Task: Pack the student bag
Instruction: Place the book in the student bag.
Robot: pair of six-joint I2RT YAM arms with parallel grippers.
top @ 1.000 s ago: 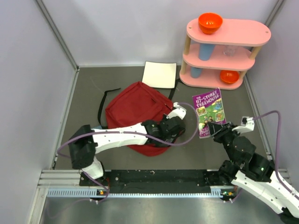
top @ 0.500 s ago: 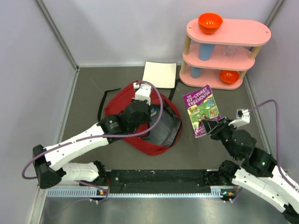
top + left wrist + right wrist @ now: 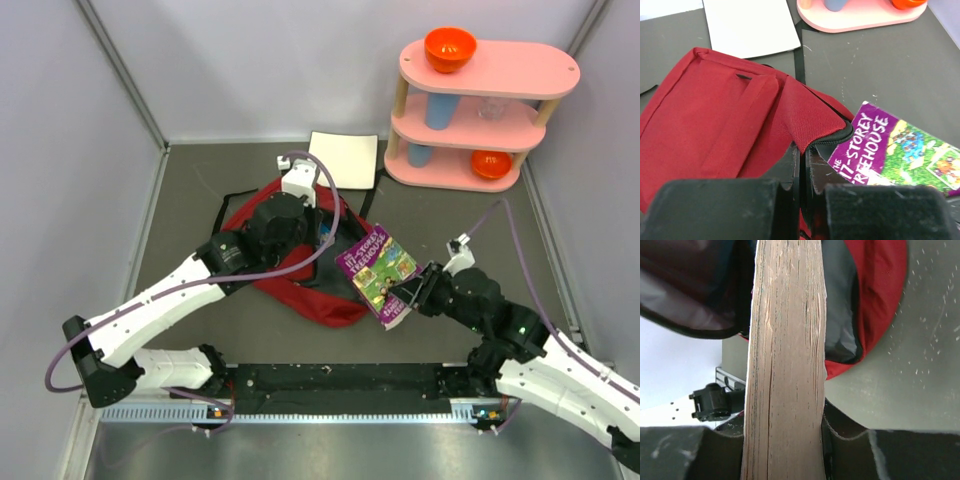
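The student bag (image 3: 318, 302), dark red with black straps, lies on the grey bench (image 3: 470, 230) just left of centre in the overhead view. Its mouth is open toward the right of the frame, and the right wrist view shows grey lining inside.

The left hand (image 3: 801, 160) has its fingers together, pinching the red fabric edge beside the black zipper at the bag's opening.

The right hand (image 3: 408, 298) is clamped on the lower end of a purple paperback whose cover reads "Storey Treehouse" (image 3: 378, 270). The book is tilted, and its far end reaches over the right-hand rim of the bag's mouth. From the right wrist, the book's yellowed page edges run straight up the middle of the frame between the two fingers.

A white sheet (image 3: 342, 160) lies just above the bag. A pink three-tier shelf (image 3: 520, 70) stands at the upper right, with an orange bowl (image 3: 450, 48) on its top tier.
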